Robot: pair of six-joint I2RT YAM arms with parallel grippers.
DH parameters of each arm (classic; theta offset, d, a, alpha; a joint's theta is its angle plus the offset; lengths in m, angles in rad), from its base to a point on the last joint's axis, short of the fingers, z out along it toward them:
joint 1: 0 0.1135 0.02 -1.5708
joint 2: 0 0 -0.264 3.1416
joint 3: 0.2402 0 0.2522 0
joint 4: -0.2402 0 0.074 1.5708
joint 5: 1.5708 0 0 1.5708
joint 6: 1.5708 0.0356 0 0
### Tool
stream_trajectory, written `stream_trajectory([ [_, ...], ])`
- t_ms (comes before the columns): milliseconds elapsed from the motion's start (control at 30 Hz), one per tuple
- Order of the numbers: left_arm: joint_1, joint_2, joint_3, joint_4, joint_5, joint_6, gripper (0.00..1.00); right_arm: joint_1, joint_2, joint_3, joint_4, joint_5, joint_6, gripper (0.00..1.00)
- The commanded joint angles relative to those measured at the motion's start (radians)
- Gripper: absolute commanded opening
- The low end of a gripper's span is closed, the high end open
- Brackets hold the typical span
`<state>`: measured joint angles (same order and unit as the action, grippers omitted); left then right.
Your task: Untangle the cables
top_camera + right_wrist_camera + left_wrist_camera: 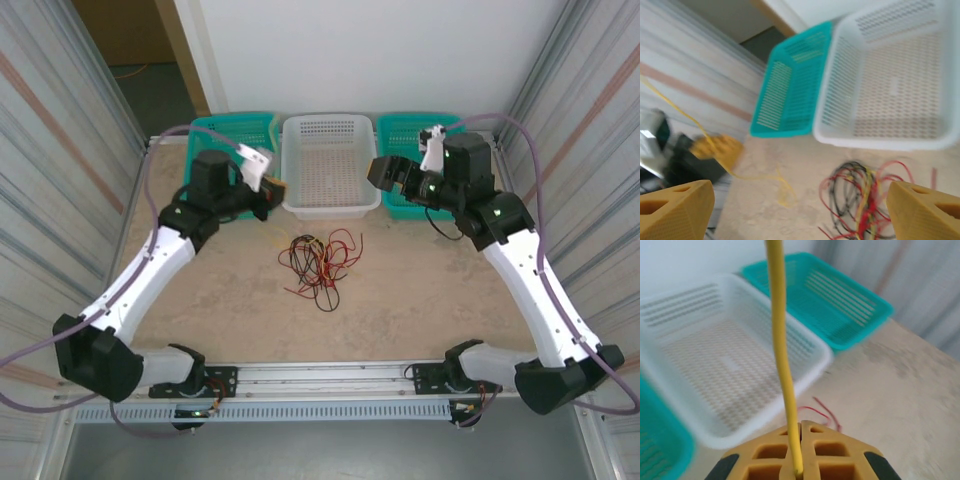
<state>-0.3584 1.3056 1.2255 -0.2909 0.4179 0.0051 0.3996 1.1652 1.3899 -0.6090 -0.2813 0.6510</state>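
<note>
Yellow cable is clamped between the closed fingers of the left gripper, raised above the table. The red and black cables lie tangled near the white basket. The right gripper stands wide apart, empty. Step in hand: carrying the freed yellow strand to the left teal basket. Next move, probably: open the left gripper and let the strand drop into the basket.

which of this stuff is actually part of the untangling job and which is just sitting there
Part of the job: the cable tangle, red, black and yellow, on the table; the yellow cable held in the left arm's jaws; the left teal basket.
Just lying about: the white basket; the right teal basket.
</note>
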Motion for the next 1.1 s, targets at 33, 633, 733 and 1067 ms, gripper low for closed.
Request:
stream_trajectory([
  [33, 0.157, 0.107, 0.200, -0.136, -0.103, -0.118, 0.00, 0.019, -0.078, -0.111, -0.026, 0.058, 0.040, 0.87],
  [633, 0.320, 0.654, 0.680, -0.324, -0.173, -0.207, 0.87, 0.321, -0.010, -0.262, -0.031, 0.242, 0.107, 0.82],
  [733, 0.270, 0.657, 0.671, -0.329, -0.250, -0.143, 0.99, 0.332, 0.022, -0.265, -0.053, 0.264, 0.111, 0.82],
  [1067, 0.149, 0.577, 0.589, -0.366, -0.354, -0.153, 0.94, 0.348, 0.068, -0.302, -0.030, 0.272, 0.119, 0.82],
])
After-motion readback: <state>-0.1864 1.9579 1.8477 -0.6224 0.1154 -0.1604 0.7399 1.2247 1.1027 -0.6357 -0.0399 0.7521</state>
